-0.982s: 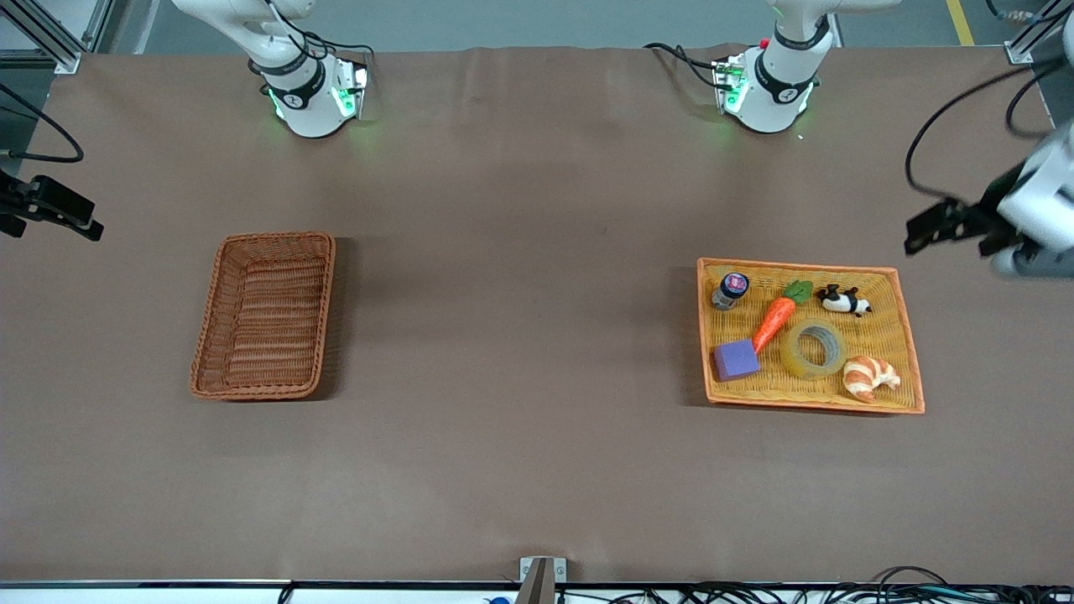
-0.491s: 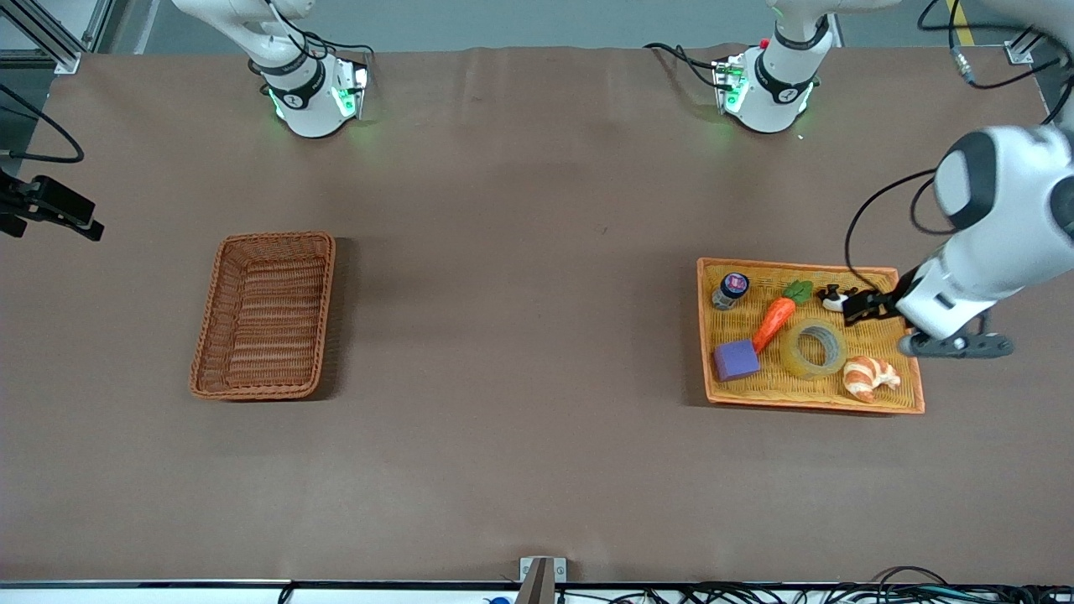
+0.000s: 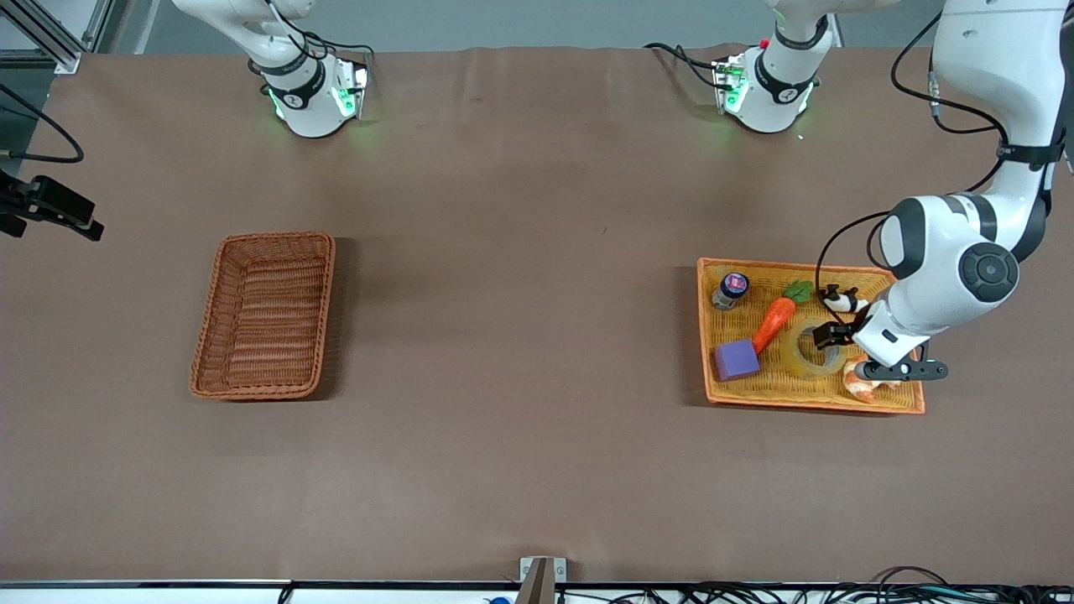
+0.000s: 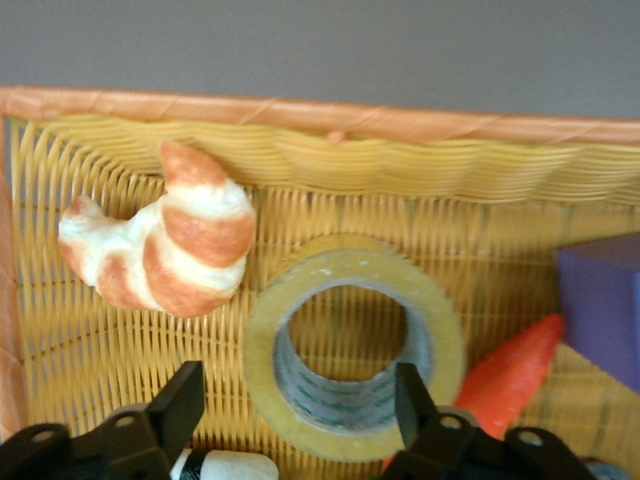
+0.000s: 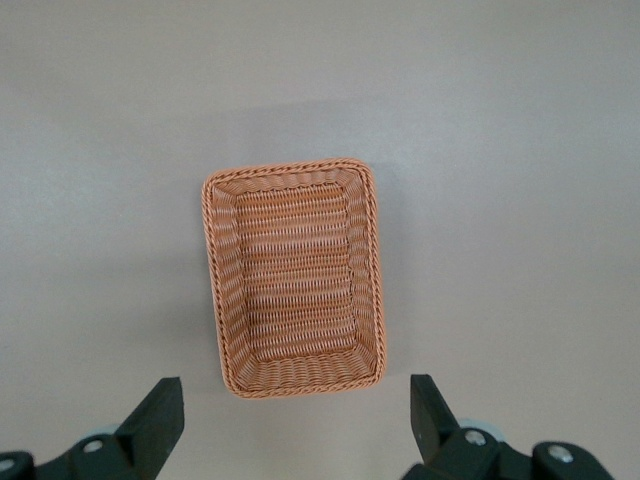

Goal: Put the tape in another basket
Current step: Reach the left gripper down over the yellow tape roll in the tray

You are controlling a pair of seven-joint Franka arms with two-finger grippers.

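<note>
The tape (image 3: 797,356), a translucent yellowish ring with a grey core, lies flat in the yellow tray (image 3: 805,405) at the left arm's end of the table. My left gripper (image 3: 831,335) is open and empty, low over the tape. In the left wrist view the gripper (image 4: 298,405) has one finger (image 4: 185,400) outside the ring (image 4: 350,262) and the other over its wall. The reddish-brown wicker basket (image 3: 327,277) stands empty at the right arm's end. My right gripper (image 5: 295,420) is open and empty, high above that basket (image 5: 210,280), and waits.
In the tray with the tape lie a croissant (image 3: 864,382), a toy carrot (image 3: 776,319), a purple block (image 3: 736,359), a small jar (image 3: 730,289) and a panda figure (image 3: 839,298). The croissant (image 4: 170,245) lies close beside the tape.
My left arm has swung in from the table's end and come down over the tray, ending over the tape. The right arm and all objects have not moved.
</note>
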